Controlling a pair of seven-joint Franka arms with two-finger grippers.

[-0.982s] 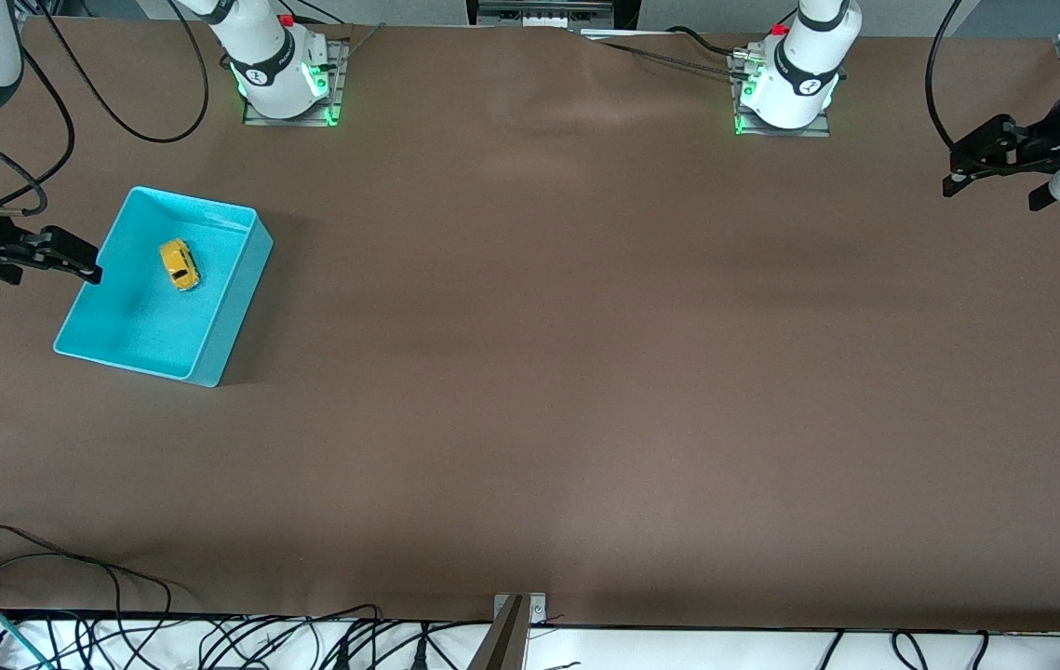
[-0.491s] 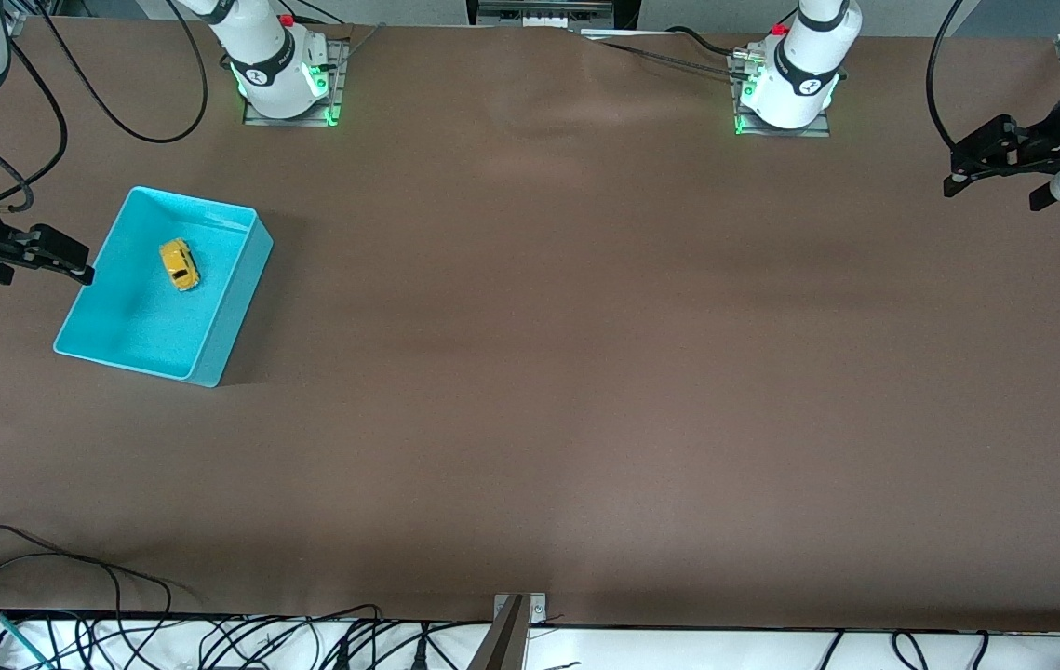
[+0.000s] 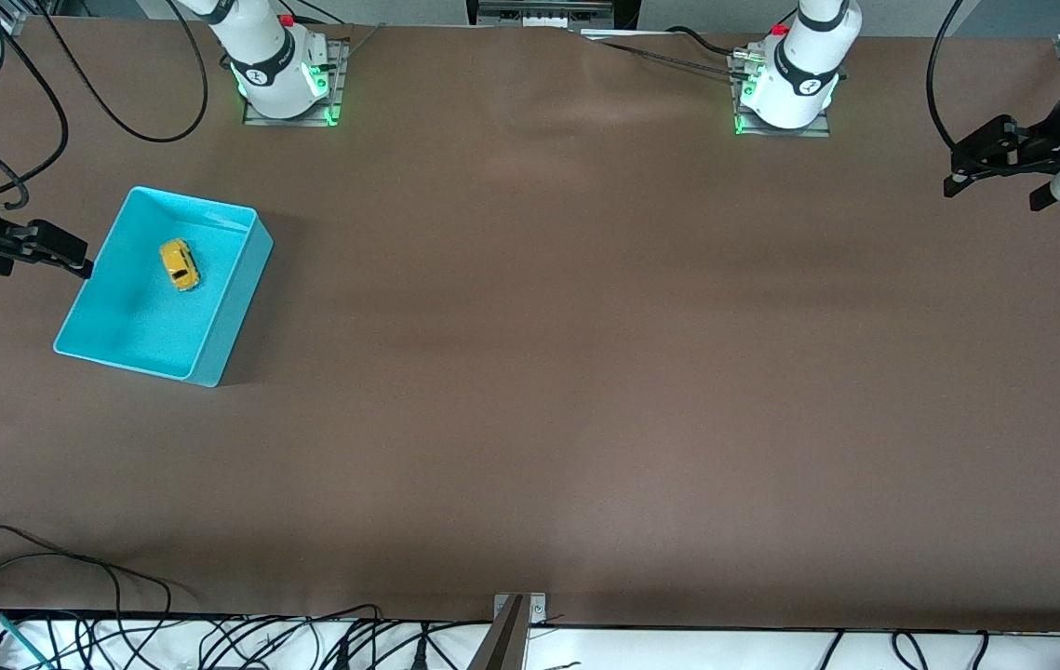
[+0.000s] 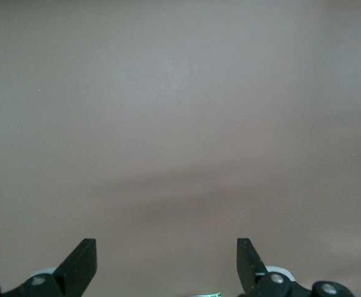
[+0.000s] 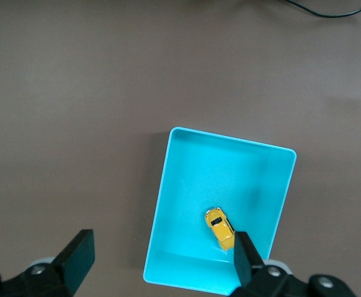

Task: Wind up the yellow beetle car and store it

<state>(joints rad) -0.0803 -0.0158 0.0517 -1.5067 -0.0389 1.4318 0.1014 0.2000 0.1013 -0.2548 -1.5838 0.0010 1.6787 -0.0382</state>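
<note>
Both grippers hang wide open and empty, the right gripper [image 3: 73, 261] beside the turquoise bin [image 3: 222, 321], the left gripper [image 3: 981, 167] over bare table [image 3: 585, 372], while the yellow beetle car [image 3: 180, 264] sits inside the bin.

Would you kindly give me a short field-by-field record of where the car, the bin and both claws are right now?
car: yellow beetle car lying inside the turquoise bin, on its floor, in the part farther from the front camera
bin: on the brown table, toward the right arm's end
right claw: right claw open, empty, up in the air beside the bin's outer rim
left claw: left claw open, empty, over bare table at the left arm's end, waiting
held items: none
</note>
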